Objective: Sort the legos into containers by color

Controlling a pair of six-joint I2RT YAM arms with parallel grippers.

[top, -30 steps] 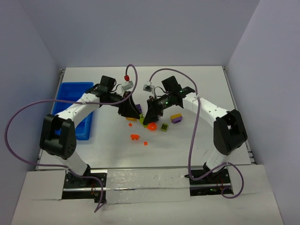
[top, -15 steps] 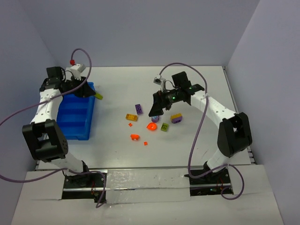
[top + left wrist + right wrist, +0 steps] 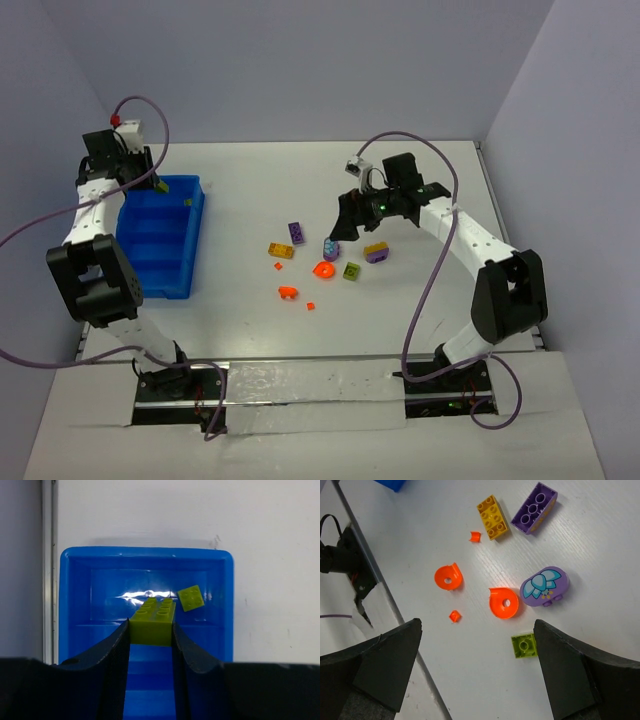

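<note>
Over tray (image 3: 145,553), left gripper (image 3: 151,631) brought brick (image 3: 154,616)

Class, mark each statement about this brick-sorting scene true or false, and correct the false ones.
1. The left fingers grip a green brick. True.
2. The blue tray holds no bricks. False: a small green piece lies in its far end compartment.
3. The right fingers are shut. False: they stand open, holding nothing.
4. Two orange round pieces lie on the table. True.
</note>
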